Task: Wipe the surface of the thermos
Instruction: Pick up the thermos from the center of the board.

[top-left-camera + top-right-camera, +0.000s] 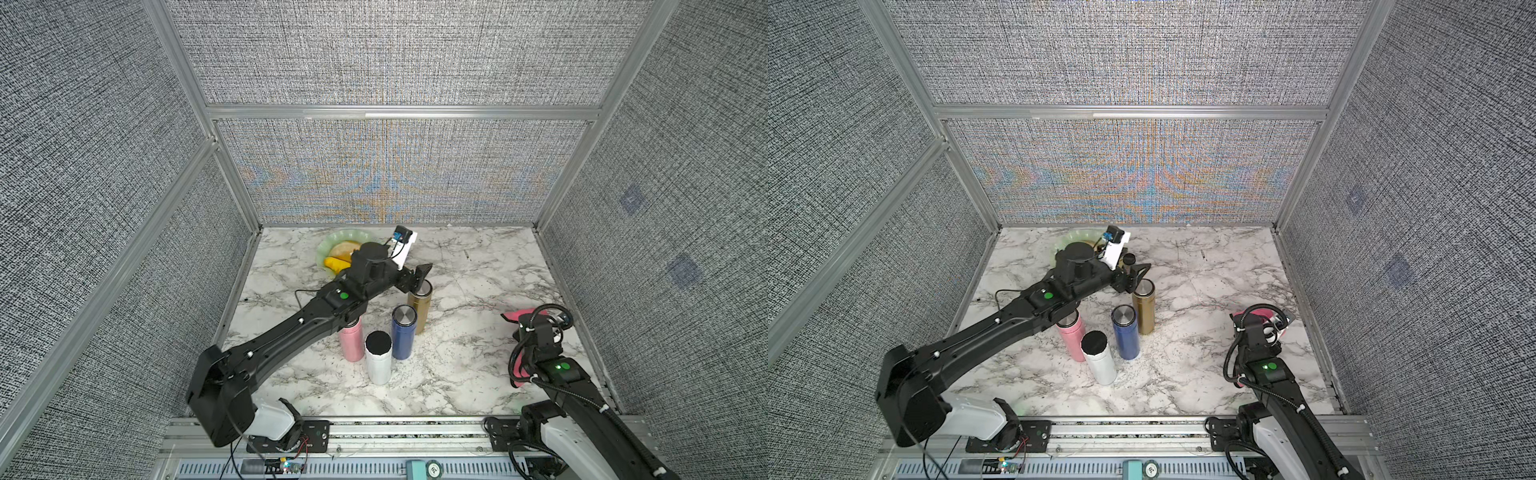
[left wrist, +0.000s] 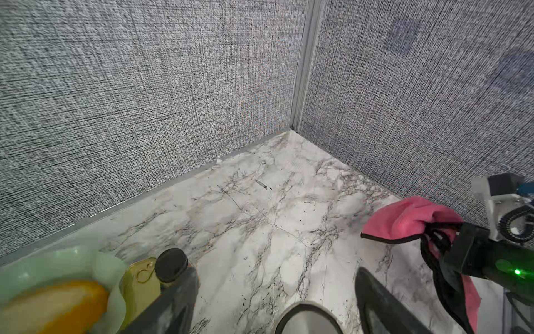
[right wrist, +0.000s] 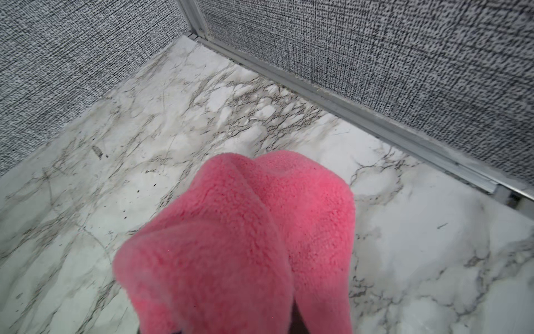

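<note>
though the pink cloth (image 3: 237,245) hides your right gripper (image 1: 524,319), its fingers are clamped on it. your left gripper (image 1: 417,279) straddles the gold thermos (image 1: 419,305) cap mid-table, wide open, gripping nothing; its arm partly hides the pink bottle (image 1: 351,340) and plate (image 1: 328,245).

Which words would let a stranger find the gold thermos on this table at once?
Start at the white marble table and find the blue metal thermos with a silver lid near its middle. Just behind it, toward the grey fabric back wall, stands the gold metal thermos. It is the only gold one, and the left hand is at its silver lid.
</note>
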You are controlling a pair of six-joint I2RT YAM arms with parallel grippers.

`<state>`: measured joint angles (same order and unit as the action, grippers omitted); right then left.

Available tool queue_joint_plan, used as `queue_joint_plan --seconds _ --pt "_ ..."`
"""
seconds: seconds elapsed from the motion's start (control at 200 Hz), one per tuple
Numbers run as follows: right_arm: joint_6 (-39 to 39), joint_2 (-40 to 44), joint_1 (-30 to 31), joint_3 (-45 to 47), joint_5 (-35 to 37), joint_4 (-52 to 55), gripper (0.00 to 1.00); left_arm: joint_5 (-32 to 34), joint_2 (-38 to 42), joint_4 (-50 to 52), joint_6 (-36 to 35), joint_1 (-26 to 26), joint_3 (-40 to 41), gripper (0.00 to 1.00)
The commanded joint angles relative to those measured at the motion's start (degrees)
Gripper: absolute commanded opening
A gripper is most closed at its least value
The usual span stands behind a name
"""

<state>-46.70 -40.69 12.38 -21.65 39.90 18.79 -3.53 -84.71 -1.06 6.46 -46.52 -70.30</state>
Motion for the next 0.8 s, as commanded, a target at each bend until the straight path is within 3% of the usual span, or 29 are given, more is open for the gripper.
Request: queue_joint_plan --seconds 0.0,0.295,0.65,0.795 --pt "-0.2 -1.0 -0.3 0.6 3.2 -1.4 0.0 3.2 -5.1 9.4 -2.0 -1.3 -4.8 0.85" --pt "1.4 0.0 -0.3 2.8 1.1 -4.3 0.0 11.1 -8.7 19.4 -0.5 -3.8 -9.0 0.85" --pt "-0.7 4.0 -0.3 4.4 1.1 -4.6 0.0 11.5 -6.0 23.0 -0.4 -7.7 -8.7 0.85" --pt "-1.2 5.1 -0.3 5.2 0.7 -4.9 0.0 12.7 -8.3 25.9 -0.1 -8.6 -10.4 0.85"
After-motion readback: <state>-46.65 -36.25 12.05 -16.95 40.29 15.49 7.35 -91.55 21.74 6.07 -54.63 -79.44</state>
